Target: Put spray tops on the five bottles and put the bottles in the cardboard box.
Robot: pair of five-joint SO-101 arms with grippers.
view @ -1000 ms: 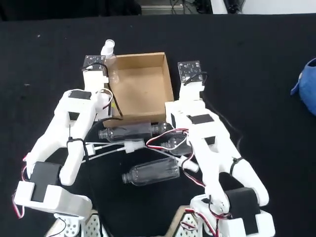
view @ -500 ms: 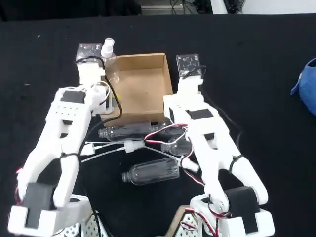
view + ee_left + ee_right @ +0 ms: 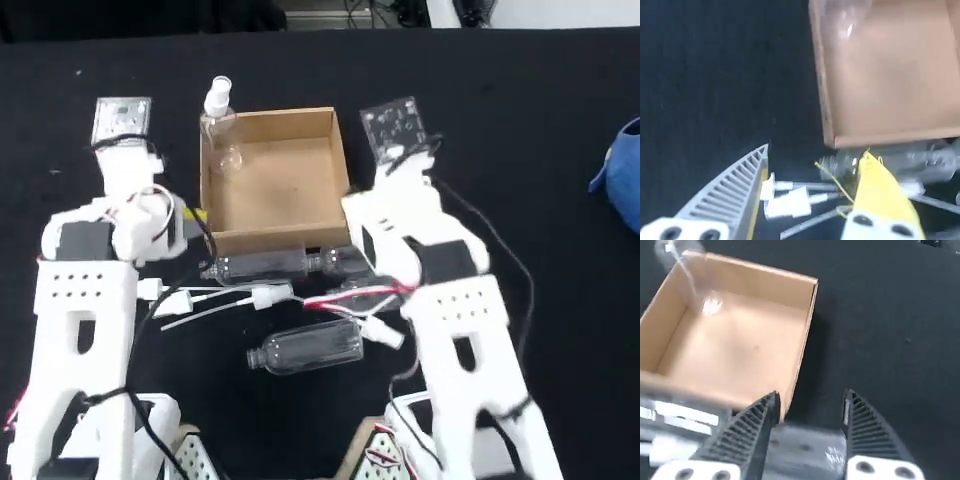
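Note:
The cardboard box sits open in the middle of the table. A clear bottle with a white spray top stands in its far left corner, also seen as the bottle and bottle. Uncapped clear bottles lie in front of the box: one bottle along its wall, a second bottle nearer. Loose spray tops lie between them. My left gripper is open above the spray tops, left of the box. My right gripper is open over a lying bottle at the box's near right corner.
A blue object lies at the table's right edge. Another spray top lies beside the right arm. Red and white cables hang from the right arm over the bottles. The black cloth is bare left, right and beyond the box.
The left arm has drawn away from the capped bottle, left and up; the bottle stays standing in the box. The right arm has lifted and shifted slightly right.

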